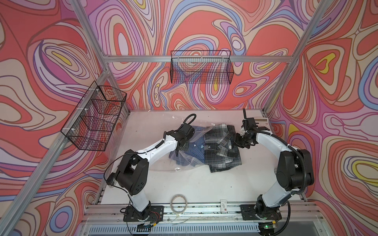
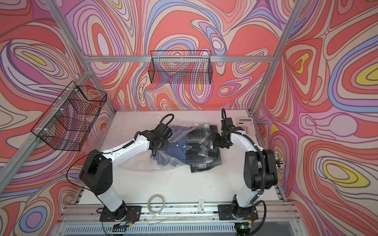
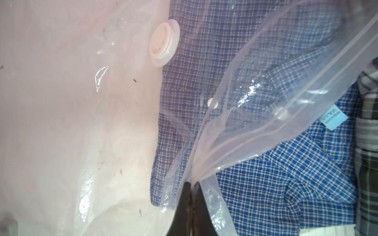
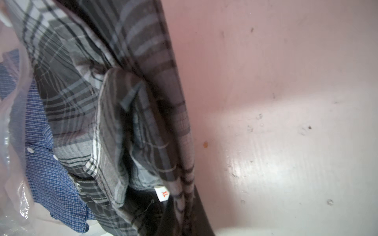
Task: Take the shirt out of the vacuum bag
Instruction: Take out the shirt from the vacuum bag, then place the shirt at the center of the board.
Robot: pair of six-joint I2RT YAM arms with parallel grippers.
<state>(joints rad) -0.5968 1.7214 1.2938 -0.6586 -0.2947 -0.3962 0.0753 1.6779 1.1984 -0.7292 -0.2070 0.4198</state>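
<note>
The clear vacuum bag (image 1: 185, 163) (image 2: 163, 161) (image 3: 266, 71) lies crumpled mid-table, and its round white valve (image 3: 164, 41) shows in the left wrist view. A blue checked shirt (image 1: 194, 152) (image 2: 176, 152) (image 3: 276, 194) (image 4: 47, 177) lies partly under its plastic. My left gripper (image 1: 180, 148) (image 2: 156, 151) (image 3: 192, 183) is shut on a pinch of the bag's plastic near the zip edge. A grey plaid shirt (image 1: 221, 151) (image 2: 202, 155) (image 4: 81, 102) lies right of the blue one, mostly outside the bag. My right gripper (image 1: 235, 141) (image 2: 214, 141) (image 4: 184, 204) is shut on its fabric by the XL tag.
On the white table (image 1: 153, 179), a calculator (image 1: 260, 122) (image 2: 246, 125) sits at the back right corner, behind the right arm. A tape roll (image 1: 179, 202) and a small card (image 1: 223, 205) lie at the front edge. Wire baskets (image 1: 94, 120) (image 1: 201, 67) hang on the left and back walls.
</note>
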